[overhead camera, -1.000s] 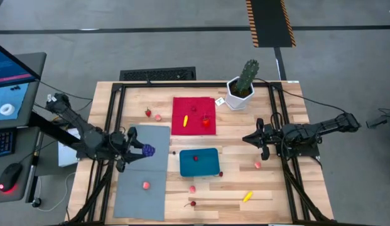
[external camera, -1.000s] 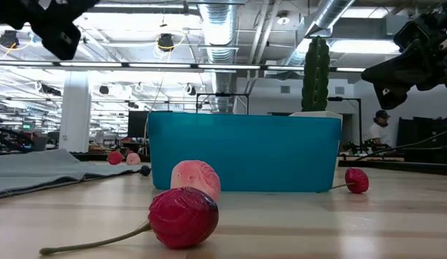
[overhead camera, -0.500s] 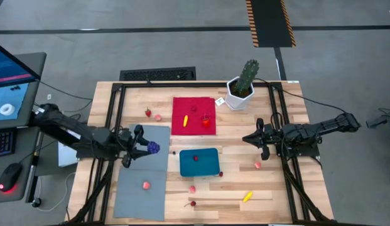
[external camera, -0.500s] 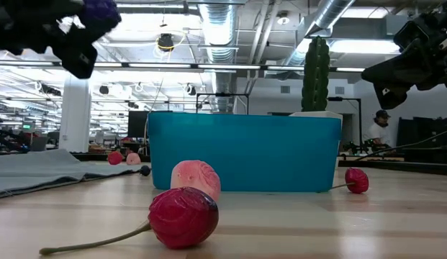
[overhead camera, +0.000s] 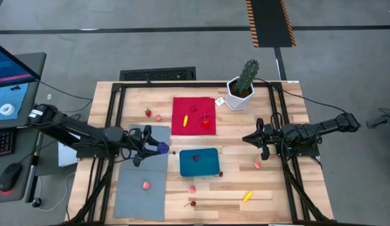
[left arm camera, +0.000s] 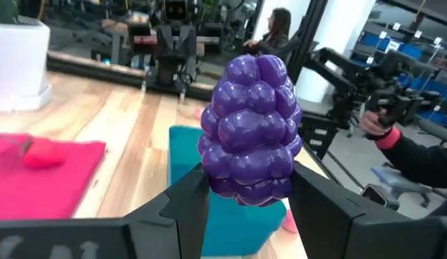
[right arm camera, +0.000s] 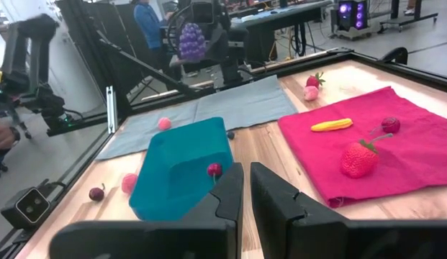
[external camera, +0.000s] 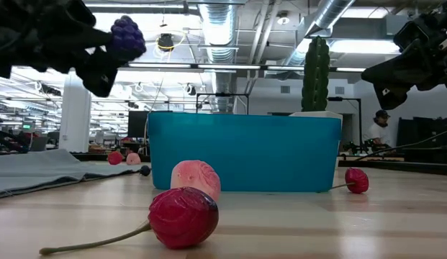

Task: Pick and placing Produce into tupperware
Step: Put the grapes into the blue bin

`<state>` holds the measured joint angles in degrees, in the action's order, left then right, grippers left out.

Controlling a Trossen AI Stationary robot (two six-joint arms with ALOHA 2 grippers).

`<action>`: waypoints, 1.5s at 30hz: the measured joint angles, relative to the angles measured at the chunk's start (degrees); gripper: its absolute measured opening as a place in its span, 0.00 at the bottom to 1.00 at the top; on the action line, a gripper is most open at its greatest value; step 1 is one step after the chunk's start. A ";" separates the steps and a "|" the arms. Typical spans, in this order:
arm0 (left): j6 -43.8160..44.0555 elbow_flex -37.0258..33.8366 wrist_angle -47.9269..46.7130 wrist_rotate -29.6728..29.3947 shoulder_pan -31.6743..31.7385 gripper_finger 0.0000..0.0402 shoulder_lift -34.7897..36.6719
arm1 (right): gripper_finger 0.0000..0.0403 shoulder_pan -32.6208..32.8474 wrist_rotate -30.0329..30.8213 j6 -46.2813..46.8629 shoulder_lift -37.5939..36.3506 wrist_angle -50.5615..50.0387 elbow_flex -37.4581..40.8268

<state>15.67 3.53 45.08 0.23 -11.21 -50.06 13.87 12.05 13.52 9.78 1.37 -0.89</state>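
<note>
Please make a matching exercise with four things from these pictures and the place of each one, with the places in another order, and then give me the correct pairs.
Things:
1. grapes
2. banana
3. cactus
4. cherry

Places:
A. inside the tupperware
B. in a white pot at the table's far edge
C. lying on the red cloth
D. held in the left hand, above the grey mat

Pairs: 1-D, 2-C, 3-B, 4-A

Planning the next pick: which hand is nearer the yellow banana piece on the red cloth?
Left. The left hand, holding the purple cluster, is just beside the cloth's corner; the right hand waits farther from the banana piece.
</note>
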 joint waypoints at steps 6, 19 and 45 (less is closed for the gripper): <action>1.32 3.91 3.50 1.05 1.57 0.40 -11.32 | 0.13 0.00 0.00 0.02 0.02 -0.02 0.00; 3.06 19.75 -1.63 2.51 1.89 0.40 -33.78 | 0.13 0.00 -0.02 0.07 0.01 -0.04 0.00; 4.43 29.49 -12.19 2.40 1.20 0.52 -41.22 | 0.13 0.00 0.02 1.55 4.48 0.48 0.11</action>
<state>20.10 33.02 32.90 2.63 -10.01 -91.29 13.87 12.08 15.07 14.26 1.85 -0.78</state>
